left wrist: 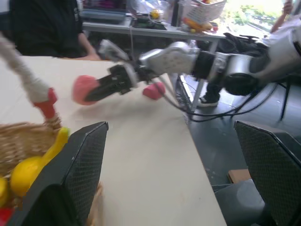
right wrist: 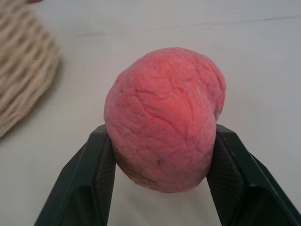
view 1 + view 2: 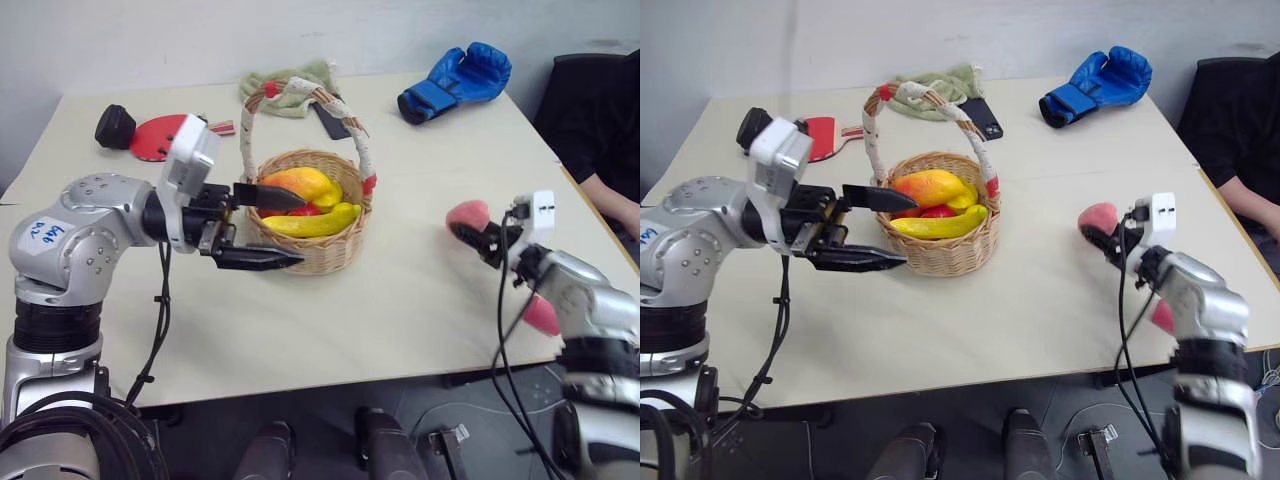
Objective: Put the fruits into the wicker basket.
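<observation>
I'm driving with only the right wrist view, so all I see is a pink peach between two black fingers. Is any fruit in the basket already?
Observer: Yes. The wicker basket holds a mango and a yellow banana.
Operator: Where's my peach compared to it?
Observer: The right gripper grips the peach off to the basket's right, well apart from it.
Operator: Is the other arm in my way?
Observer: The left gripper is open at the basket's left side, with its upper finger reaching over the rim above the mango.
</observation>
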